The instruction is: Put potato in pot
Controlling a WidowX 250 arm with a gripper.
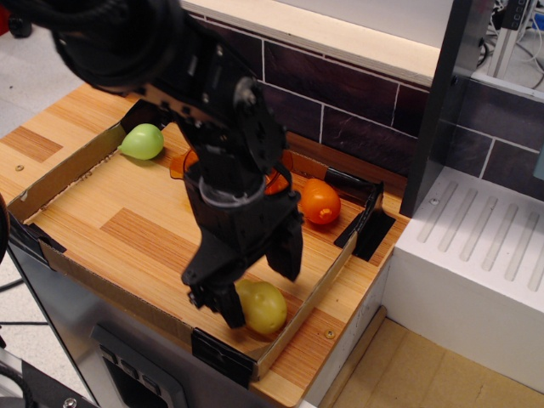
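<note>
The black end effector (259, 285) is spread wide, one finger on each side of the potato (261, 307), which lies on the desk (144, 234) near the front edge of the low cardboard tray (59, 174). The orange pot (185, 161) sits further back, mostly hidden behind the arm, with a green pear (142, 141) to its left and an orange toy (320, 201) to its right.

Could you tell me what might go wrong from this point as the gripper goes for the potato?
The potato is smooth and rounded, and the open gripper straddles it off-centre, so it may squirt out when the jaws close.

It lies close to the tray's front wall, so a finger could catch the cardboard.

The pot is mostly hidden behind the arm, so the carry over may clip its rim or the orange toy.
</note>
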